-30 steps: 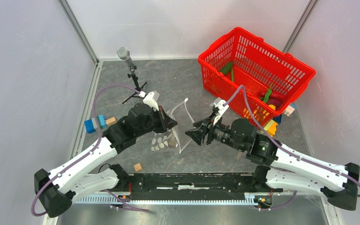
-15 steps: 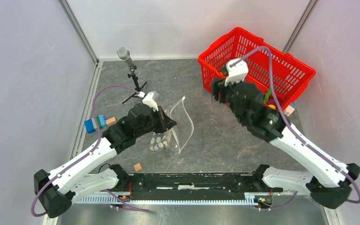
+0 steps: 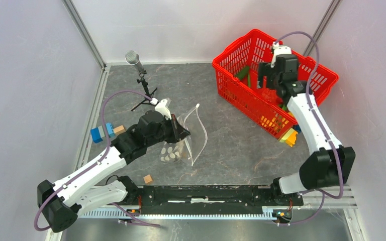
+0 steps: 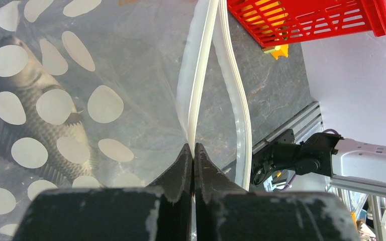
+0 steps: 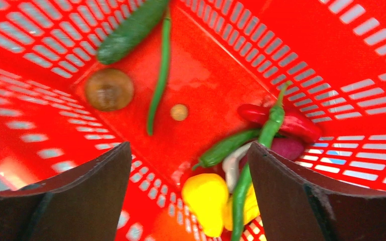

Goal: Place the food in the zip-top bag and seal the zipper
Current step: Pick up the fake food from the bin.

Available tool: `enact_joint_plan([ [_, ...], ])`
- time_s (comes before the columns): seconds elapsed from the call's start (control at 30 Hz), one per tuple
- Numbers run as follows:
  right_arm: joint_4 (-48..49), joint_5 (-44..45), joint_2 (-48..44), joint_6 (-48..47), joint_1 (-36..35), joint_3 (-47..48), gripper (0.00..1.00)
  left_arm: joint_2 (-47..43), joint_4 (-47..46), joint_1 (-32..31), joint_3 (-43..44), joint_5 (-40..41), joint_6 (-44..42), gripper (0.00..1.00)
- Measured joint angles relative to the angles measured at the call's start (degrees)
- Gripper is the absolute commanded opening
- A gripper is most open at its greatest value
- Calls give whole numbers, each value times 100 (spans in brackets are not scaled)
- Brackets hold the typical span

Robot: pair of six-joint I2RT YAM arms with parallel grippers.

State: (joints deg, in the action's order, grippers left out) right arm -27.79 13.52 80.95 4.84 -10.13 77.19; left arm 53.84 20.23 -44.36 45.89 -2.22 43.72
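The left gripper is closed on the zipper of the bag. In the left wrist view the two dark fingers are pressed together with one white strip of the zipper pinched between them, while the second strip curves away to the right, so the mouth is open. The bag hangs over the grey table in front of the left arm, with its mouth toward the basket. A grey fish is inside the bag, seen through the clear plastic with white dots.

The right gripper hangs over the basket, and its fingers stand wide apart with nothing between them. Below the right gripper, on the red floor of the basket, lie the other foods: a brown lump, a thick dark green pod, a thin green pod, and a small brown disc. Nearer to the corner there are a red chilli, two more green pods crossing it, a yellow piece and a magenta aubergine, all touching in one heap.

On the table, a microphone stands on a small tripod behind the bag. Blue-green blocks are beside the left arm, and a wooden cube lies near the arm bases.
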Motion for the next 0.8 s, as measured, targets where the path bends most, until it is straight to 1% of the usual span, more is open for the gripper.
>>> enact_joint_plan([
  [0.13,-267,-341,483,-37,778,223,93,-2,2,0,0,-44,-55,2],
  [0.23,-490,-566,820,-79,1104,234,94,-2,2,0,0,-103,-83,2],
  [0.3,-619,-667,997,-127,1176,219,91,-2,2,0,0,-127,-103,2],
  [0.4,-826,-758,1182,-177,1172,101,91,-7,7,0,0,-140,-133,2],
  [0.53,-850,-1207,1080,-262,1102,-498,91,-98,24,0,-31,-138,-138,2],
  [0.6,-811,-1283,1067,-297,1038,-625,91,-125,26,0,-35,-140,-138,2],
  [0.8,-778,-1585,761,-356,243,-734,94,-131,24,0,-39,-142,-138,2],
])
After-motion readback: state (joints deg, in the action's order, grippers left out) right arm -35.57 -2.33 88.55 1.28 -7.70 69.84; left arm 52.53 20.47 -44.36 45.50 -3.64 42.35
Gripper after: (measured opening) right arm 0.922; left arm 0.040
